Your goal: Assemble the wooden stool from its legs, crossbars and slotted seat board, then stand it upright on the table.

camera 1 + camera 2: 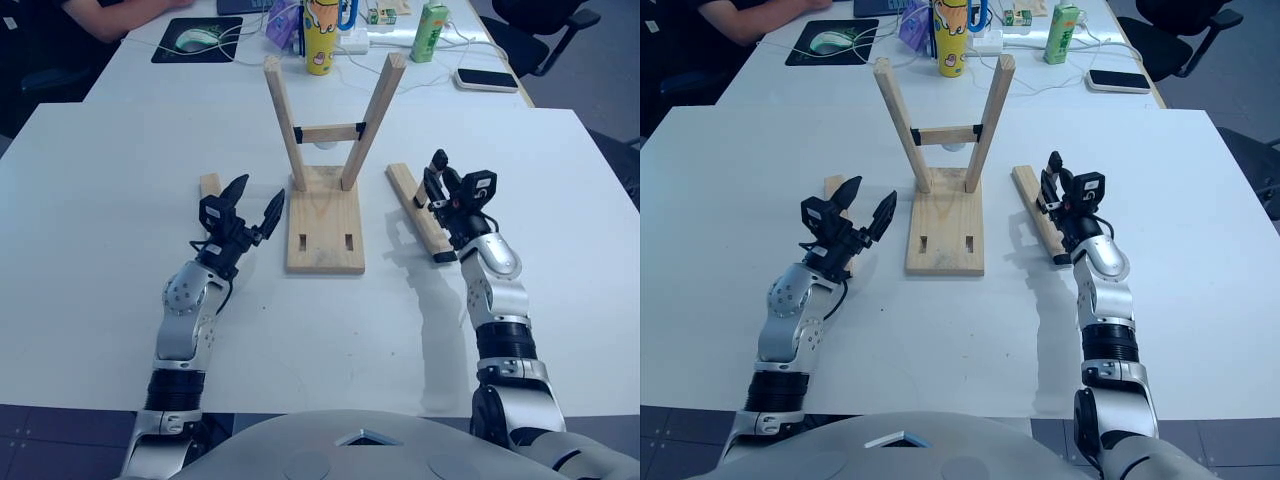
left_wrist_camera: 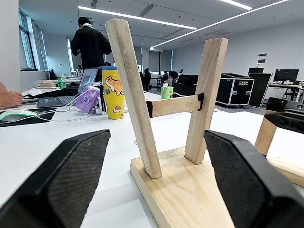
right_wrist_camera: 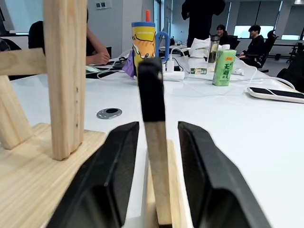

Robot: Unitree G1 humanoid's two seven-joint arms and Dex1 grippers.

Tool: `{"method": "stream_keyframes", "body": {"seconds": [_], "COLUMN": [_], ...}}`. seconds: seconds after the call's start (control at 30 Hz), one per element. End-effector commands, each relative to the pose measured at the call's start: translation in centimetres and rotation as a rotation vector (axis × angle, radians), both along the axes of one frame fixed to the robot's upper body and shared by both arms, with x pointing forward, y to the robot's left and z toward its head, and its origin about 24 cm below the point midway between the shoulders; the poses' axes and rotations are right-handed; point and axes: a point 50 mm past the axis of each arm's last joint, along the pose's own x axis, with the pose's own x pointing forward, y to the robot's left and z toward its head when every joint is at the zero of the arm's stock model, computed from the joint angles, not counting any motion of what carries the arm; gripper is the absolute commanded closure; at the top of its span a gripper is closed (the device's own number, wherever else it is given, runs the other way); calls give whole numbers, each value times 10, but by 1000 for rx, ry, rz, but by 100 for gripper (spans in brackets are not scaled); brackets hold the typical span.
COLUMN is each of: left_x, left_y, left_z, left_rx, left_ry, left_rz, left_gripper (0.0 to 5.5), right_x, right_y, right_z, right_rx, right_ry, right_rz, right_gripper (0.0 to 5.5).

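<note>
**Two legs up, other parts flat on the table**

Two legs [image 1: 285, 120] stand slotted into the far end of the seat board [image 1: 325, 255], which lies flat near the middle of the white table [image 1: 100, 250]. They lean apart towards their tops, and a crossbar [image 1: 328, 133] with black ends ties them together about halfway up. At the near end of the board, two slots [image 1: 303, 241] show as small dark rectangles.

The left gripper [image 1: 259, 190] hangs just left of the board with its fingers spread wide, gripping nothing. A long piece of wood [image 1: 210, 185] lies on the table just beside it, on the side away from the board.

To the right of the board lies a long wooden part [image 1: 402, 185], angled away from it. The right gripper [image 3: 157, 128] sits low over that part. Its fingers [image 3: 114, 161] straddle a black-capped wooden strip [image 3: 152, 85], with a sliver of daylight on each side, so they are parted and not clamped.

On the desk beyond are a yellow cup [image 1: 320, 40], a green carton [image 1: 430, 32] and a phone [image 1: 485, 78].
</note>
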Motion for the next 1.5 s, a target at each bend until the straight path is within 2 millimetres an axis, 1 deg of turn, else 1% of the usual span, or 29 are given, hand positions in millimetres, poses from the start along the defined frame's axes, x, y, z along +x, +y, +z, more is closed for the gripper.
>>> {"method": "stream_keyframes", "body": {"seconds": [0.03, 0.07, 0.2, 0.23, 0.27, 0.3, 0.37, 0.5, 0.57, 0.6, 0.63, 0.67, 0.7, 0.73, 0.8, 0.83, 0.87, 0.9, 1.07, 1.2, 1.3, 1.5], "left_x": [-5, -6, -10, -10, -9, -9, -8, -7, -7, -8, -8, -7, -7, -6, -4, -4, -3, -3, -3, -3, -3, -3], "left_y": [-1, -2, -1, -1, -2, -3, -5, -8, -7, -7, -7, -8, -9, -9, -11, -11, -11, -10, -7, -8, -10, -13], "left_z": [-7, -8, -10, -10, -10, -10, -10, -11, -11, -12, -12, -12, -12, -12, -12, -12, -11, -11, -10, -12, -14, -14], "left_rx": [8, 7, 3, 2, 0, -4, -11, -13, -12, -11, -11, -10, -10, -10, -13, -14, -14, -15, -19, -22, -26, -31], "left_ry": [30, 32, 39, 39, 38, 37, 34, 37, 38, 39, 38, 39, 39, 40, 40, 40, 39, 36, 32, 35, 38, 39], "left_rz": [0, 1, 19, 24, 27, 31, 35, 35, 40, 42, 43, 41, 37, 34, 28, 26, 22, 25, 43, 49, 50, 45], "left_gripper": [185, 185, 185, 185, 185, 185, 185, 185, 185, 185, 185, 185, 185, 185, 185, 185, 185, 185, 185, 185, 185, 185], "right_x": [4, 5, 12, 15, 18, 22, 30, 38, 39, 41, 42, 44, 46, 44, 33, 27, 23, 23, 40, 46, 48, 53], "right_y": [-2, -1, 12, 15, 17, 19, 23, 20, 19, 19, 18, 15, 11, 7, 4, 0, -1, -1, 4, 7, 9, 6], "right_z": [36, 46, 104, 117, 127, 134, 141, 144, 143, 135, 121, 96, 66, 31, -27, -46, -56, -56, -29, -12, 12, 56], "right_rx": [6, 6, 49, 66, 80, 80, 58, 11, 8, 7, -1, 8, -3, 10, -55, -104, -121, -128, -106, -106, -45, -8], "right_ry": [-101, -128, -261, -287, -300, -305, -305, -312, -321, -299, -253, -170, -60, 64, 307, 378, 424, 421, 295, 213, 47, -165], "right_rz": [1, 9, 59, 66, 70, 74, 81, 59, 56, 54, 52, 36, 22, -1, -8, -29, -31, -36, -20, -15, 4, -17], "right_gripper": [404, 404, 404, 422, 430, 450, 482, 543, 549, 549, 549, 549, 549, 549, 549, 549, 549, 549, 549, 549, 549, 549]}}
